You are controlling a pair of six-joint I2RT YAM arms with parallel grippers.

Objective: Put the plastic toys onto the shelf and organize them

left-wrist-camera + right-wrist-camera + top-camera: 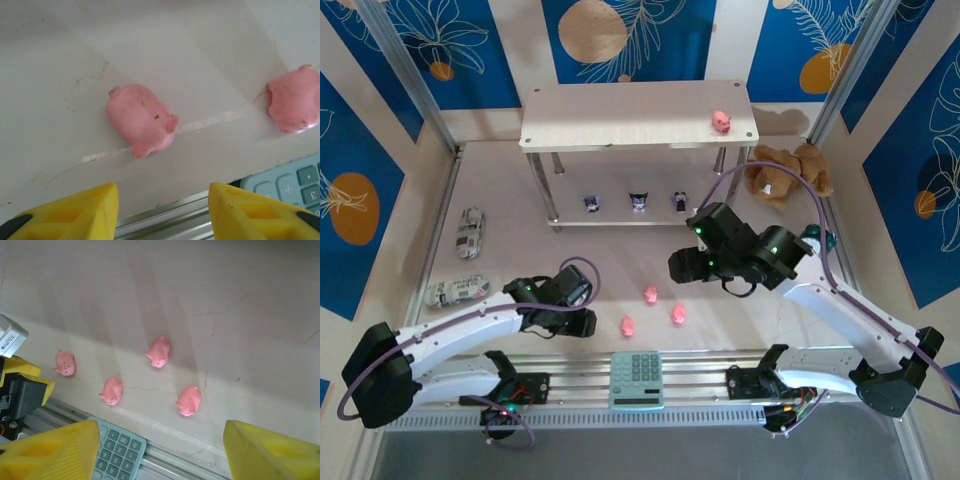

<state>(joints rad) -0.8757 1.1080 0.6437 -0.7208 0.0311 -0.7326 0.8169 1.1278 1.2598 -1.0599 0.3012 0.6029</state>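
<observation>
The nearest pig [142,120] is lying on the table [60,60] just ahead of the left gripper [162,200], whose yellow fingers are apart with nothing between them. The right gripper [160,440] is spread wide too, empty, looking down on the other pigs [159,351]. They look like light, hard, smooth plastic, so we'd guess they skid or pop out easily. We'd pinch across the fat middle of the body, not the snout or feet. One pink pig [722,121] is already up on the shelf [580,125].

The shelf [620,120] top is open left of its pig [722,121] — the calculator [636,380] crowds the near pigs [627,326].
</observation>
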